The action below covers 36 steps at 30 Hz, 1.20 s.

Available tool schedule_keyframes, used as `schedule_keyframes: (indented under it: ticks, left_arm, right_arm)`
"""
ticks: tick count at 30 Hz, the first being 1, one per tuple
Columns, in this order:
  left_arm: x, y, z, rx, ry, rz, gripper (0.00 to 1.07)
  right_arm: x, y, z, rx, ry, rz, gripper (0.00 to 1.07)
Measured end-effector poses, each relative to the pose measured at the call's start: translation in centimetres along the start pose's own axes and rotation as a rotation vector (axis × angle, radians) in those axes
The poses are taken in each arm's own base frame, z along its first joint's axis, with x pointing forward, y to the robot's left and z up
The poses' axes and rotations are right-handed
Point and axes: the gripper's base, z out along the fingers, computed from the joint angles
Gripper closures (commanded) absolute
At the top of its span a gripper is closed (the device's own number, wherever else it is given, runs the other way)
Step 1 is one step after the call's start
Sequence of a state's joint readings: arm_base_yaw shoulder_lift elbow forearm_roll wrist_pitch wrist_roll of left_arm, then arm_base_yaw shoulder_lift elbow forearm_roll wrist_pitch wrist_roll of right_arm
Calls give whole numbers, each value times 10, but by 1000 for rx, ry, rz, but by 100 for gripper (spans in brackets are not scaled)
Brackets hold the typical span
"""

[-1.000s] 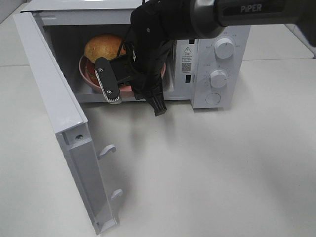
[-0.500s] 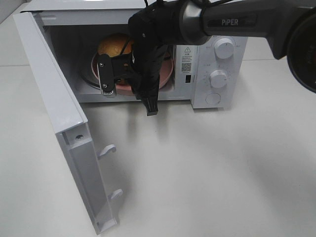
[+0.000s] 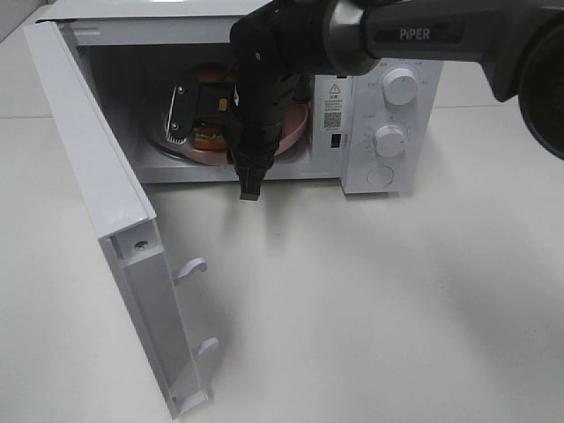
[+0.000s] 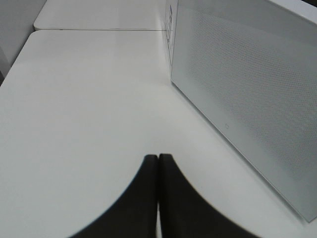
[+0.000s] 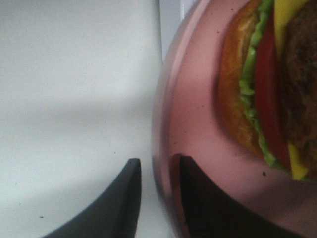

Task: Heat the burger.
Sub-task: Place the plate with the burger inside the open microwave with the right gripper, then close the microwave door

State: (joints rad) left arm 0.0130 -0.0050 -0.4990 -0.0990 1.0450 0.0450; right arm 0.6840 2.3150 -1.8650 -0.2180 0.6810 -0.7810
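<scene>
My right gripper (image 5: 158, 163), jaws partly open astride the pink plate (image 5: 166, 99) rim and seemingly gripping nothing, leaves the burger (image 5: 262, 89) on it inside the microwave (image 3: 388, 88), toward the floor's right edge.

The burger (image 5: 277, 84) lies on the plate (image 5: 193, 109) inside the microwave (image 3: 414, 115), its door (image 3: 97, 167) standing at six o'clock.

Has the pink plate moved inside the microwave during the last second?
Yes. The pink plate has slid right, toward the microwave's control panel.
</scene>
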Motion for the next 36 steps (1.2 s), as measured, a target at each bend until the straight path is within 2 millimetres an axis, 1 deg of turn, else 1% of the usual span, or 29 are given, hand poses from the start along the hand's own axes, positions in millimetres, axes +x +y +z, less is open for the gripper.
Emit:
schedule_keyframes:
  ticks: [1,2,3,4,6,7,8,9,11,12,14,15,16,17,18,20,21,22,24,25,27,30,31,32,33,35,36]
  left_arm:
    - [0,0,0,0,0,0,107]
    - [0,0,0,0,0,0,107]
    - [0,0,0,0,0,0,107]
    - [0,0,0,0,0,0,107]
    - [0,0,0,0,0,0,107]
    - [0,0,0,0,0,0,107]
    - [0,0,0,0,0,0,107]
    - [0,0,0,0,0,0,107]
    - [0,0,0,0,0,0,107]
    - [0,0,0,0,0,0,107]
    - [0,0,0,0,0,0,107]
    - [0,0,0,0,0,0,107]
    - [0,0,0,0,0,0,107]
    - [0,0,0,0,0,0,107]
    - [0,0,0,0,0,0,107]
    - [0,0,0,0,0,0,107]
    - [0,0,0,0,0,0,107]
    - [0,0,0,0,0,0,107]
    - [0,0,0,0,0,0,107]
    - [0,0,0,0,0,0,107]
    - [0,0,0,0,0,0,107]
    - [0,0,0,0,0,0,107]
    - [0,0,0,0,0,0,107]
    - [0,0,0,0,0,0,107]
    - [0,0,0,0,0,0,107]
    - [0,0,0,0,0,0,107]
    - [0,0,0,0,0,0,107]
  right_arm:
    - [0,-1,-2,4,-3,68,57]
    - [0,-1,-2,4,-3,68,57]
    - [-1,-2,-5,8,-6,124,50]
    - [-1,-2,-5,8,-6,124,50]
    - [-1,-3,-7,6,-7,202,40]
    - [-1,-3,-7,6,-7,202,40]
    - [-1,-3,-8,1,-1,249,36]
    - [-1,-3,-8,1,-1,249,36]
    - [-1,-3,-10,-1,0,315,33]
    - [-1,-3,-10,-1,0,315,33]
    - [0,-3,-11,-6,8,392,32]
    - [0,-3,-11,-6,8,392,32]
    - [1,-2,-11,-14,21,439,32]
    - [1,-2,-11,-14,21,439,32]
    - [1,-2,-12,-15,25,490,32]
    - [1,-2,-13,-16,27,514,32]
    - [1,-3,-18,-16,30,552,32]
    - [1,-3,-18,-16,30,552,32]
    - [1,-6,-27,-12,33,614,32]
    - [1,-6,-27,-12,33,614,32]
    - [2,-8,-38,-16,52,702,32]
    - [2,-8,-40,-17,57,727,32]
    - [3,-7,-44,-34,71,783,32]
    - [3,-7,-44,-34,71,783,32]
    - [3,-5,-47,-66,89,833,32]
    - [3,-3,-48,-88,99,861,32]
    - [2,1,-49,-130,116,899,32]
